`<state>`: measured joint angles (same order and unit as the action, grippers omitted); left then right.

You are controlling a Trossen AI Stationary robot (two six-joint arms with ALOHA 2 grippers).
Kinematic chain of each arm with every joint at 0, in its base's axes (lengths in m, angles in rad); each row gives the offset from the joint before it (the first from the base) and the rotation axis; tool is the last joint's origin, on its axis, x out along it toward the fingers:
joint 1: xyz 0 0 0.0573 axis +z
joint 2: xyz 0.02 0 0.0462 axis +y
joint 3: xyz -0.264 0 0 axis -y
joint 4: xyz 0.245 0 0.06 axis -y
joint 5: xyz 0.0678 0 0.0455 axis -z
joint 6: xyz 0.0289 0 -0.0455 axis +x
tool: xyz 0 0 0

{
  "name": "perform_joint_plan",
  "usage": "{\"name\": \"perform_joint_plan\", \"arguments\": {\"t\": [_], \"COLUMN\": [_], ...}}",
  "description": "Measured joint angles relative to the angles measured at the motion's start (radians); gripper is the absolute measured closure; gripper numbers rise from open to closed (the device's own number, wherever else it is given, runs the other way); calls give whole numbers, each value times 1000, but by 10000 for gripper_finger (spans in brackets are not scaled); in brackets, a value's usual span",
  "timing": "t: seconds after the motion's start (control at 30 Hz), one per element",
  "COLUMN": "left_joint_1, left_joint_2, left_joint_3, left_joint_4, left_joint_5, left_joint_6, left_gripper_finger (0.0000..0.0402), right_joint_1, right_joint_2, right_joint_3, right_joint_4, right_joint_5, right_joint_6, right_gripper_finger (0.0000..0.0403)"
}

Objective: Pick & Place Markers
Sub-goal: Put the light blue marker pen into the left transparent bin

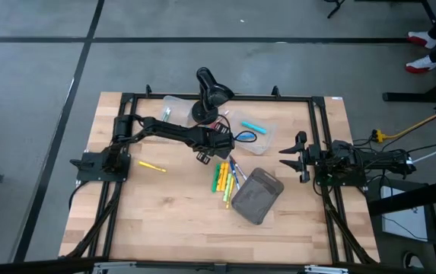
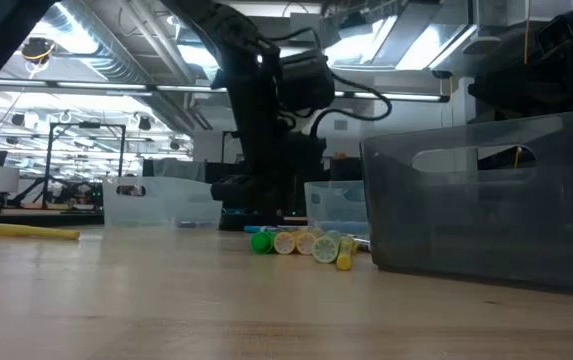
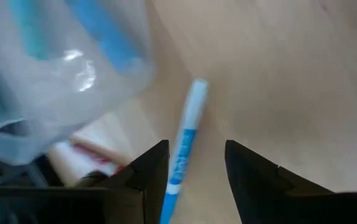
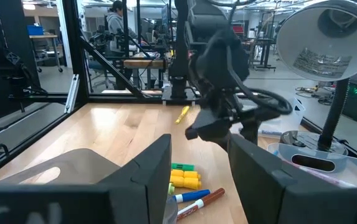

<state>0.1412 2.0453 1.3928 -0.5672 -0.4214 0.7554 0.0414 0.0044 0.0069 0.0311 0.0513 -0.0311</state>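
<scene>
Near the middle of the table (image 1: 126, 221), just beside the clear bin (image 1: 256, 129), our left gripper (image 3: 194, 168) hangs over a blue-and-white marker (image 3: 184, 149) lying on the wood, its fingers parted on either side of the barrel and not yet touching it; other markers (image 1: 225, 179) lie bunched by the grey bin (image 1: 257, 195), one yellow marker (image 1: 153, 166) apart, and more lie in the clear bin. We judge the marker light, stiff and slick, best pinched mid-barrel across its width, while our right gripper (image 1: 297, 156) waits with fingers apart at the table's right edge.
</scene>
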Motion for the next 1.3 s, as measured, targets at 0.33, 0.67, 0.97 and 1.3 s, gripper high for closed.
{"name": "perform_joint_plan", "arguments": {"t": [0.33, 0.67, 0.97, 1.3], "left_joint_1": [75, 118, 97, 42], "left_joint_2": [5, 14, 37, 39], "left_joint_3": [-1, 0, 6, 5], "left_joint_4": [-3, 21, -27, -94], "left_joint_5": [82, 251, 253, 199], "left_joint_6": [-6, -9, -41, -136], "left_gripper_finger": [270, 268, 271, 306], "right_joint_1": [0, 0, 0, 0], "right_joint_2": [0, 0, 0, 0], "right_joint_3": [0, 0, 0, 0], "right_joint_4": [0, 0, 0, 0], "right_joint_5": [0, 0, 0, 0], "right_joint_6": [0, 0, 0, 0], "right_gripper_finger": [246, 246, 246, 246]}}
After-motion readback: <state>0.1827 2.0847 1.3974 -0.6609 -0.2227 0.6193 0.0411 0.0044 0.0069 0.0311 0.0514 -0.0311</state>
